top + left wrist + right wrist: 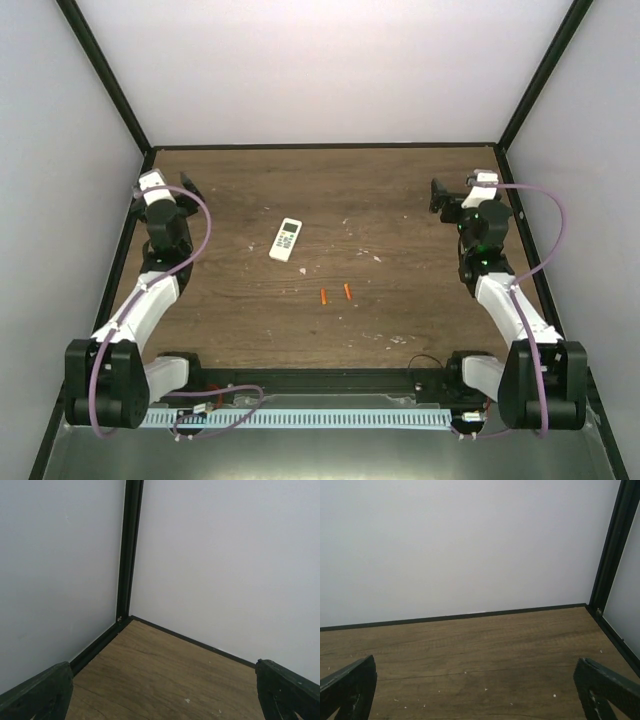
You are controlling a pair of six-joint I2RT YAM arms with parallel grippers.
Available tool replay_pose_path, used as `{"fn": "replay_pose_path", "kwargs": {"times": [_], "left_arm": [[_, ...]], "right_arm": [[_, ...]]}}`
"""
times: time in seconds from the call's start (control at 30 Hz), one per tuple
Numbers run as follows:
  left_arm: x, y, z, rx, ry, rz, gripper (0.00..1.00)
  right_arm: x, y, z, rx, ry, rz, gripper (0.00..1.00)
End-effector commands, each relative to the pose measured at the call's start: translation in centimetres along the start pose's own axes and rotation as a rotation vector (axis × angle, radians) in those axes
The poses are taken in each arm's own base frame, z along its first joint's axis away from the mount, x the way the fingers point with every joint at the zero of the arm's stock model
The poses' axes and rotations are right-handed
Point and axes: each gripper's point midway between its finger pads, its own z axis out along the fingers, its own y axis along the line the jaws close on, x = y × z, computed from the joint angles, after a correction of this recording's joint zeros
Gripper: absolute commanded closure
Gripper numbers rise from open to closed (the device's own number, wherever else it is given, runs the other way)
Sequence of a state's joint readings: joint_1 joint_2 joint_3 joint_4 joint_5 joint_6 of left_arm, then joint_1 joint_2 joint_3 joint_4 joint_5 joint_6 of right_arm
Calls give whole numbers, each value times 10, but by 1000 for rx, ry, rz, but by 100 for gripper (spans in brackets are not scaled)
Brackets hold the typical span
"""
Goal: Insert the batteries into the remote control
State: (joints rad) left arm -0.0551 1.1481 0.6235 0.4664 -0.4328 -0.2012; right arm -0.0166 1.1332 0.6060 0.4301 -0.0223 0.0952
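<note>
Step 1, nothing grabbed yet imo. Left claw (186,186) spread wide, empty, 10 o'clock on surface (400,200). Remote control (286,240) face up near centre, 2 batteries (324,296) loose at its 5 o'clock. Right claw (440,195) wide too, 2 o'clock. Next: careful pinch on 1 tiny battery, remote probably needs flipping.

On the table (420,210), the remote control (286,240) lies behind and left of the batteries (324,297) (347,291).
</note>
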Motion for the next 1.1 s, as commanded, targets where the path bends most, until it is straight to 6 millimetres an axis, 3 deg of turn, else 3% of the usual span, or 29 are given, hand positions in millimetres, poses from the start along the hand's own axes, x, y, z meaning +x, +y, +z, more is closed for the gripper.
{"fn": "replay_pose_path", "kwargs": {"times": [0.0,0.1,0.3,0.4,0.5,0.6,0.7,0.8,0.93,1.0,1.07], "left_arm": [[-15,3,4,-56,-2,-8,0],[-29,4,11,-99,-16,-17,0],[-31,1,35,-143,70,129,0],[-16,-24,49,3,140,293,0],[6,-29,59,11,260,279,0],[26,-47,61,106,386,263,0],[43,-76,55,253,477,242,2],[73,-106,39,369,643,243,3],[128,-147,3,446,892,423,3],[147,-159,-9,429,940,522,3],[165,-175,-22,471,1001,515,3]], "right_arm": [[7,-9,-6,43,46,-3,0],[6,-10,-8,53,50,-11,0],[-1,-10,-8,53,57,-25,0],[-4,-9,-8,52,60,-26,0],[-5,-9,-9,49,69,-24,0],[-3,-7,-9,43,83,-21,0],[2,-5,-6,32,118,-9,0],[12,-8,2,54,205,23,0],[42,-7,20,72,429,119,0],[57,0,29,55,531,142,0],[72,9,35,30,608,148,0]]}}
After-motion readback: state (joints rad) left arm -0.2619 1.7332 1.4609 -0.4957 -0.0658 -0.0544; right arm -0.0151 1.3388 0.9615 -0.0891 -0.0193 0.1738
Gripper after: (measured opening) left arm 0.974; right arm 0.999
